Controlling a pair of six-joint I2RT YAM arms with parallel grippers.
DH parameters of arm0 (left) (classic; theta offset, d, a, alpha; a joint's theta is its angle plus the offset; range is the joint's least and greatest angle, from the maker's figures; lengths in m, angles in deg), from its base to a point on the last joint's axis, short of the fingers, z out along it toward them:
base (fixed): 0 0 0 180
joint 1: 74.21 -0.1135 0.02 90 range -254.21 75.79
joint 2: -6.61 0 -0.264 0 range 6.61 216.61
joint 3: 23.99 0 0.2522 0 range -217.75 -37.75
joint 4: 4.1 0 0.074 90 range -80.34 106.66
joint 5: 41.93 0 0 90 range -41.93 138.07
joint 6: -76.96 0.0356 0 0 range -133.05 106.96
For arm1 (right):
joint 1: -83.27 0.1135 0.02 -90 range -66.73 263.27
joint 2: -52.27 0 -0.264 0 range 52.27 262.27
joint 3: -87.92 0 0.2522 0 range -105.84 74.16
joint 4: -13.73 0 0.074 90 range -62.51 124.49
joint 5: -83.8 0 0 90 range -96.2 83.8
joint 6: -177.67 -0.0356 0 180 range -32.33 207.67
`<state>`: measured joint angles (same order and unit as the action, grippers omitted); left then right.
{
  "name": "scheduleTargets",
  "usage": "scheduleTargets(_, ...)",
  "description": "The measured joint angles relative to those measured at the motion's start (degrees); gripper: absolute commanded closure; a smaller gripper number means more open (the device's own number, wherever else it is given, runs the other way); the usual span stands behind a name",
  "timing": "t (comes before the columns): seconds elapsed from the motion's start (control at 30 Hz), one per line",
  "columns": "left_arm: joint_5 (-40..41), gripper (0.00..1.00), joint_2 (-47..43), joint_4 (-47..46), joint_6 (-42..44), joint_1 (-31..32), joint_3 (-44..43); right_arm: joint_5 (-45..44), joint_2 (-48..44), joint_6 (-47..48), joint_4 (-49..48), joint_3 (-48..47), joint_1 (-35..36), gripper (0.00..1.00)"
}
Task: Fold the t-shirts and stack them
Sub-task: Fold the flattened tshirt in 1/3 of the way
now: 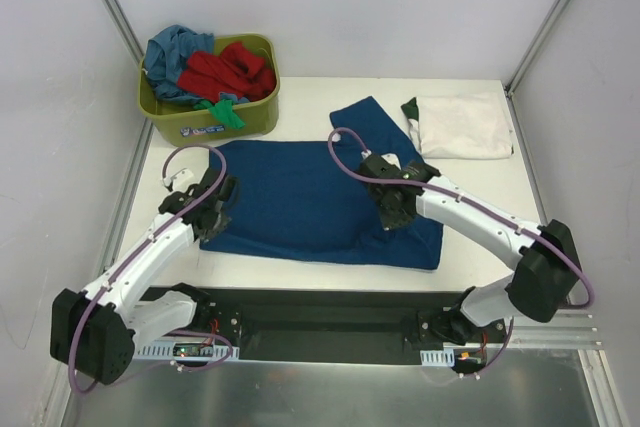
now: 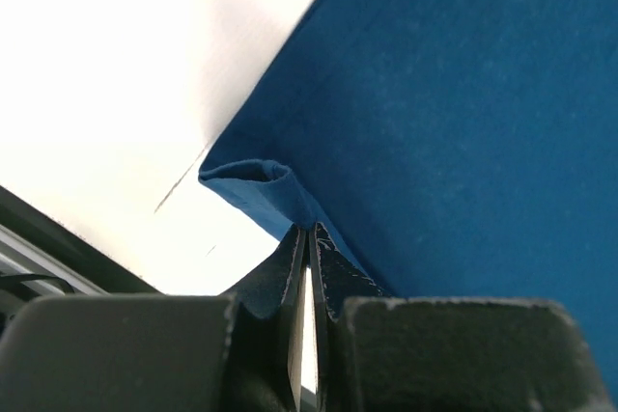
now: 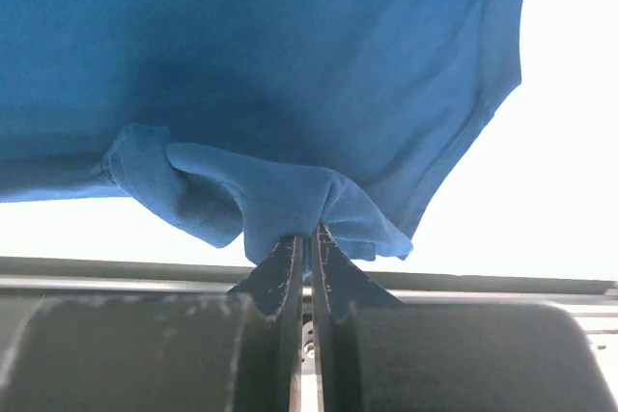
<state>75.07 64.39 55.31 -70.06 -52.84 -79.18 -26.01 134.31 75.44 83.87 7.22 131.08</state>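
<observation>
Presently, item one: navy blue t-shirt, spread flat at the centre of the table, one sleeve angled toward the far side. Holding it, left gripper: jaws pressed together on the shirt's left edge, a small roll of hem pinched. Also right gripper: jaws clamped on a bunched tuck of cloth at the right side. Step judged: a fold across the body. Recommended handling: raise both pinches level, move them together, cloth taut between, lay edge on edge, release once flat. Adjacent: white t-shirt, folded, far right, dark green t-shirt beneath; tub, far left, holding red tee and teal tee
</observation>
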Motion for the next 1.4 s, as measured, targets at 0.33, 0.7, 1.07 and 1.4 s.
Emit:
scheduleTargets(0.33, 1.11, 1.0, 7.87, -1.81, 0.28, -4.02, -2.56, -0.96, 5.66, 4.15, -0.55, -7.17, -6.93, 0.99)
scheduleTargets(0.7, -1.18, 1.0, 16.02, -7.41, 2.89, -9.18, -4.83, -0.2, 14.67, 9.27, -2.19, -14.75, -12.96, 0.96)
scheduleTargets(1.07, -2.58, 1.0, 24.65, -10.4, 4.87, -11.37, -7.02, 2.73, 26.6, 13.86, -4.57, -23.87, -17.2, 0.92)
scheduleTargets(1.4, -3.02, 0.01, 27.02, -10.95, 5.81, -12.48, -7.91, 3.76, 36.83, 17.49, -8.2, -31.39, -21.62, 0.34)
